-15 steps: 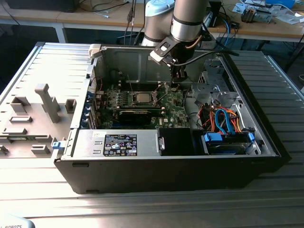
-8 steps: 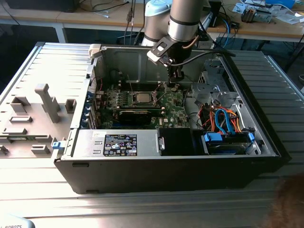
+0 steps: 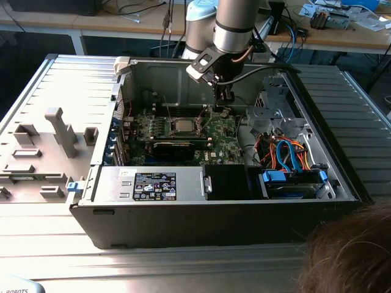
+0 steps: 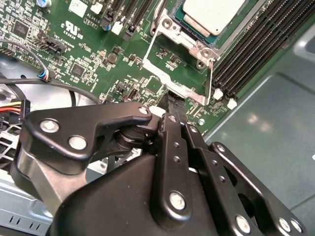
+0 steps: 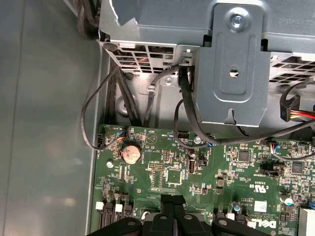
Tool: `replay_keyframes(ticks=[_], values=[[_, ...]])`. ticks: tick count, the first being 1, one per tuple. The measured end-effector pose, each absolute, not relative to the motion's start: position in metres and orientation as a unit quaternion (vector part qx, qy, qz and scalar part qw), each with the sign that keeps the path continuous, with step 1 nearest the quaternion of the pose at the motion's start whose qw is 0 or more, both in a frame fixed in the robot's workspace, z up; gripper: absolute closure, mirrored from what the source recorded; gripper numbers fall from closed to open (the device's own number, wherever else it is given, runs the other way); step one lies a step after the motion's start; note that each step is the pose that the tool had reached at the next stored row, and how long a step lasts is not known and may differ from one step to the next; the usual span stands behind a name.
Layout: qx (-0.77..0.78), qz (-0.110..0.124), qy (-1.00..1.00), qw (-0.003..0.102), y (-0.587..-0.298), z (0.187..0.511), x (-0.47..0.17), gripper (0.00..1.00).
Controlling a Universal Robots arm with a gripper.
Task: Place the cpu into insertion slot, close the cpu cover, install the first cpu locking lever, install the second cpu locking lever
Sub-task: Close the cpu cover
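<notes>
Crowding the case, exterior view's left: grey fixture tray point(image 3: 43, 146) w/ upright pegs, on the ribbed metal table point(image 3: 183, 268), just beside the open PC case point(image 3: 201, 213).
Near wall of case: power supply point(image 3: 153, 185) w/ label, hiding the board's near edge.
Board: green motherboard point(image 3: 223, 131) flat on the case floor; long black card point(image 3: 174, 146) just in front of the socket.
Cpu: the cpu point(image 4: 211, 14) sits in the insertion slot point(image 4: 204, 51), silver top showing.
Cover: the cpu cover point(image 4: 162, 73) stands raised, not over the chip; board seen thru its cut-out.
Jaws: gripper point(image 4: 173, 102) fingers pressed together, tips at the cover's free edge; no metal is pinched btwn them.
Exterior view's right: drive cage point(image 3: 269, 113), orange & blue cables point(image 3: 287, 152), blue-fronted drive point(image 3: 284, 180); a person's hair point(image 3: 351, 256) at the corner.
Count: 1 arm point(image 3: 235, 24), 1 gripper, 1 cpu, 1 cover; 1 coin cell point(image 5: 131, 153) in the first wrist view.
</notes>
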State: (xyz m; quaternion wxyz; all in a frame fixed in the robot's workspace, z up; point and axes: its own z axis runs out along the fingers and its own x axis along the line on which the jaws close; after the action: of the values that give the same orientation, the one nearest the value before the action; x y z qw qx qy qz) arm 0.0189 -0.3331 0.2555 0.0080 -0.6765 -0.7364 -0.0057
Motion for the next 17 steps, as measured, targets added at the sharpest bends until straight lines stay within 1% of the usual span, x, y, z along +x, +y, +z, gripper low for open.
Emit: replay_keyframes(ticks=[17], values=[[-0.676,-0.006,-0.737,0.008,-0.333,0.255,0.002,0.89]])
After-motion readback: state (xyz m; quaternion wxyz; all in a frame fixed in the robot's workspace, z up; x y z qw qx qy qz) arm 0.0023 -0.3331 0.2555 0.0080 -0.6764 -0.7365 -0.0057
